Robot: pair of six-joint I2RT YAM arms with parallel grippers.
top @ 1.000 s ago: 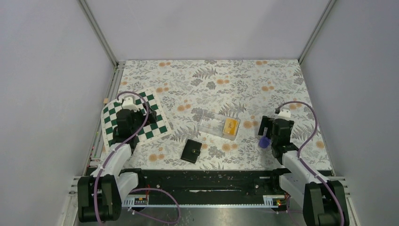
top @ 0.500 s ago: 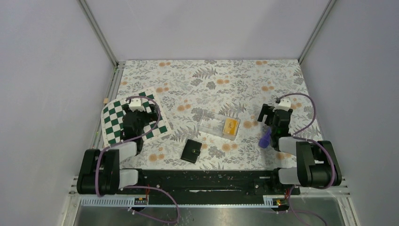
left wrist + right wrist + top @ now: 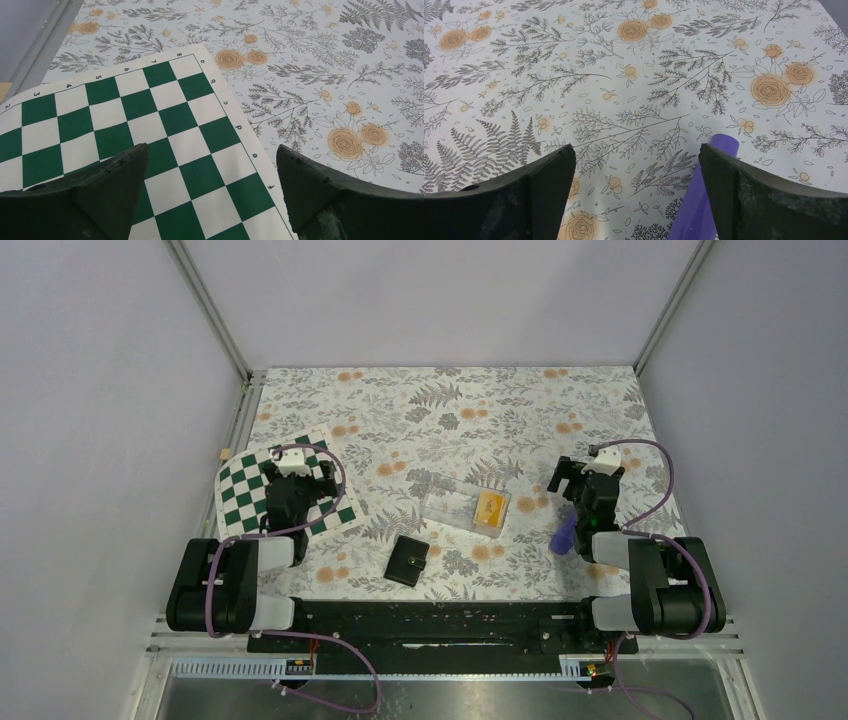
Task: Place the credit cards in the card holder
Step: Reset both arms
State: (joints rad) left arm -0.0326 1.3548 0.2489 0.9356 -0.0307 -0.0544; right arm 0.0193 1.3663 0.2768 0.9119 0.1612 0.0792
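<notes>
Both arms are reaching out over the surface. The left claw (image 3: pixel 210 150) hangs spread over a chessboard mat (image 3: pixel 150 110). The right claw (image 3: pixel 634 150), also spread, is beside a purple cylinder (image 3: pixel 694 205). The orange credit cards (image 3: pixel 489 506) lie in a clear box (image 3: pixel 447 502) at mid-surface, with the closed card holder (image 3: pixel 407 560) nearer. Probably best to open the holder first; the box walls may hinder pinching.

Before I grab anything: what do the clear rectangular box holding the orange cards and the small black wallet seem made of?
Clear rectangular box: likely transparent plastic; the floral table cover shows through it. Small black folding wallet: matte, perhaps leather or imitation; too small to tell.
</notes>
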